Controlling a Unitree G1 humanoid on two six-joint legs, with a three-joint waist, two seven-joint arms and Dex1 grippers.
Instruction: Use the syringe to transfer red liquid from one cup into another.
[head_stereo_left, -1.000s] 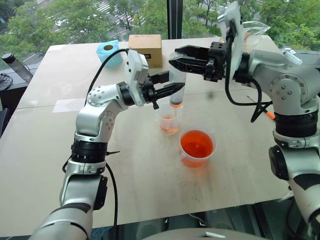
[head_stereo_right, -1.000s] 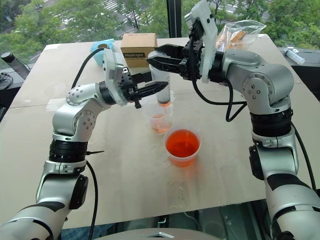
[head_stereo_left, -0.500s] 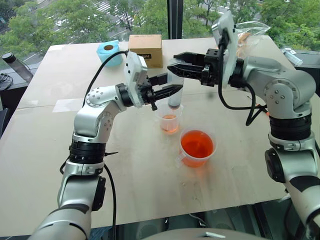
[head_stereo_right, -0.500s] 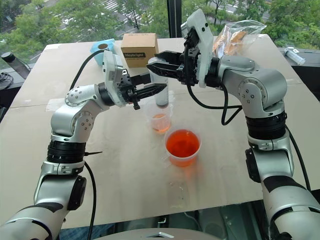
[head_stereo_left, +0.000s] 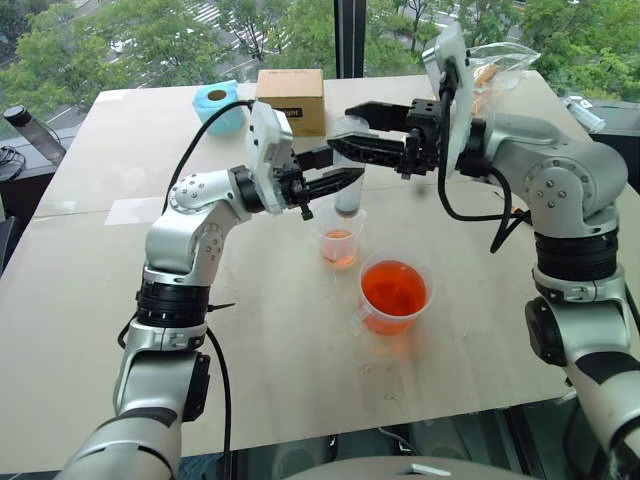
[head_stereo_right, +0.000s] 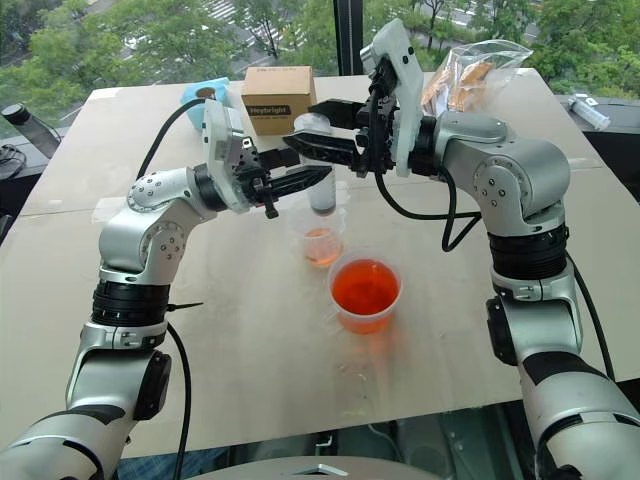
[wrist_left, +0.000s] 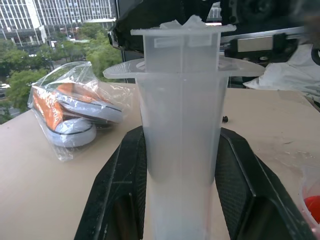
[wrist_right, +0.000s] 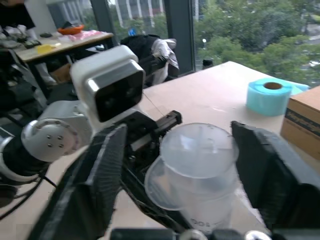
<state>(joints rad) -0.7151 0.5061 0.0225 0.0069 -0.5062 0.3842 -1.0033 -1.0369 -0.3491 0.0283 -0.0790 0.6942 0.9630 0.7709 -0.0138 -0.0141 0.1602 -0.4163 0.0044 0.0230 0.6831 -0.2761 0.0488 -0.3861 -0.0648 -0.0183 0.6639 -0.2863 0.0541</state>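
**Syringe upright over the small cup, right jaws spread at its top**

While my left gripper (head_stereo_left: 345, 180) stays out of it as far as motion goes, it is clenched on the barrel of the syringe (head_stereo_left: 349, 170), which stands upright with its tip just above the small cup (head_stereo_left: 339, 238). That cup holds a shallow pool of red liquid (head_stereo_left: 339, 250). My right gripper (head_stereo_left: 345, 125) reaches in level from the right, its jaws released and spread on either side of the plunger's flat top; in the right wrist view the fingers (wrist_right: 107, 165) stand clear of the plunger disc, not touching.

For room: the table (head_stereo_left: 120, 300) has a broad bare stretch on my left and along the near edge, and its near edge runs well in front of the wide cup (head_stereo_left: 393, 295). That cup, filled with red liquid, sits near the small one, toward me and to the right, the two apart. Anything lowered from the syringe's spot toward me passes close to the wide cup's rim.

At the far edge a cardboard box (head_stereo_left: 291, 98) stands directly behind the syringe, with a blue tape roll (head_stereo_left: 218, 106) beside it on the left. A clear bag (head_stereo_right: 470, 70) holding shoes lies at the far right corner, behind my right arm. A dark bottle (head_stereo_left: 28, 128) stands off the table's far left corner. A small orange object shows by my right elbow; I cannot tell what it is.

Both arms cross over the table's middle, so the space between them above the cups is tight.
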